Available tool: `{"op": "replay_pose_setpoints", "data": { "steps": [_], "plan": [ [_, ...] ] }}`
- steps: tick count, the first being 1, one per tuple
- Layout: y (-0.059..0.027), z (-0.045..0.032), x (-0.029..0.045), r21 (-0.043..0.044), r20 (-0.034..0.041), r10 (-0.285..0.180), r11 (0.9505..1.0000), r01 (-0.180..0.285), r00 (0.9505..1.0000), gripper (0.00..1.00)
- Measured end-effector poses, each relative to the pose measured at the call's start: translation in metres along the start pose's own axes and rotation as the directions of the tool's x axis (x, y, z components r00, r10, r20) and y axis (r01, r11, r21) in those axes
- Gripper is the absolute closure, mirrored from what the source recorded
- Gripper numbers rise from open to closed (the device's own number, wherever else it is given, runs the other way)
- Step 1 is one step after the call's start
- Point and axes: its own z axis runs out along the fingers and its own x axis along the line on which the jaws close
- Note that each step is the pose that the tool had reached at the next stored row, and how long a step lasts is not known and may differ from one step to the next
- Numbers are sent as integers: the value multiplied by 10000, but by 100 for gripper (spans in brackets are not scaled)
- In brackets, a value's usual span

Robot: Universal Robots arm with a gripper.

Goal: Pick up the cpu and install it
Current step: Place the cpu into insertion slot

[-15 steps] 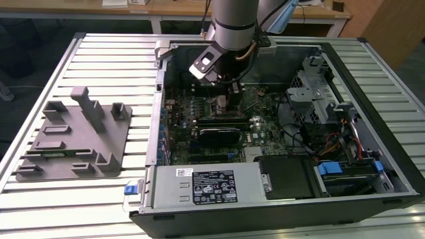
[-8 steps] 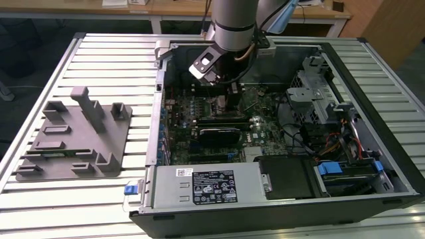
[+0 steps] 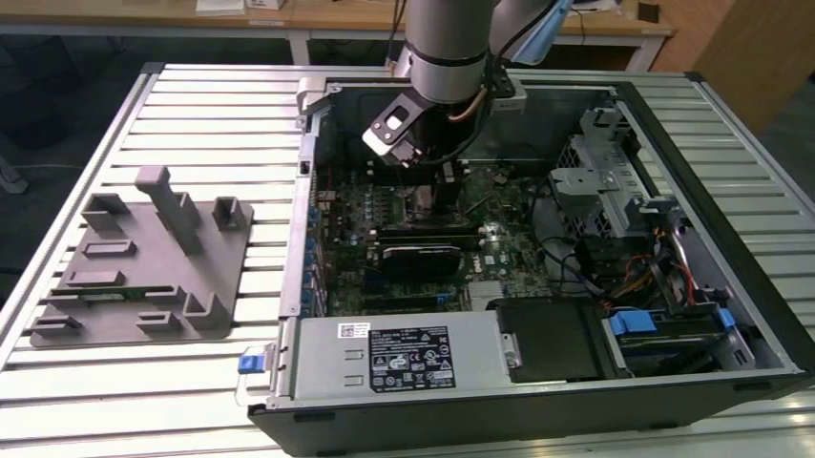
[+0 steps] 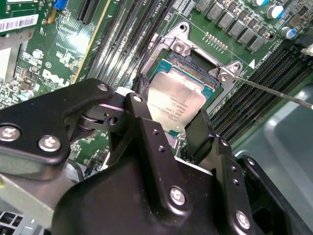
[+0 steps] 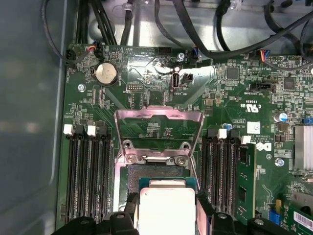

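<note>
The gripper (image 4: 171, 108) has its jaws clenched on the cpu (image 4: 178, 98), with a black finger (image 4: 141, 90) against each of two opposite edges and the metal top facing up. The cpu hangs directly over the socket (image 4: 194, 59), at or just above its bed (whether it already touches cannot be told). A strip of the dark bed shows past its far edge in both wrist views.

The step in hand looks to be seating the chip. Doing it well means holding it level and square to the frame, with the corner marks matched. It should settle in with no pressing, since the contacts beneath likely bend easily. The grip wants to be light and on the edges alone.

Beyond, the plate (image 5: 159, 122) stands hinged open, clear of the way down, and the thin lever (image 4: 274, 91) lies off to one side; neither should be brushed. Slots (image 5: 88, 171) flank the socket on both sides, leaving the fingers little room. In the exterior view the arm (image 3: 446, 48) reaches down into the open case (image 3: 510, 415), which lies on the slatted tabletop (image 3: 217, 124).
</note>
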Motion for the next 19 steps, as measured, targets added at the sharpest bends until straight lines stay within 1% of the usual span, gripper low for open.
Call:
{"op": "replay_pose_setpoints", "data": {
  "steps": [8,14,19],
  "plan": [
    [0,9,15,-1,-2,1,10000,-1,10000,46],
    [-1,48,44,7,27,-1,10000,1,10000,46],
    [-3,84,49,13,53,-2,10000,2,10000,46]
  ]
}}
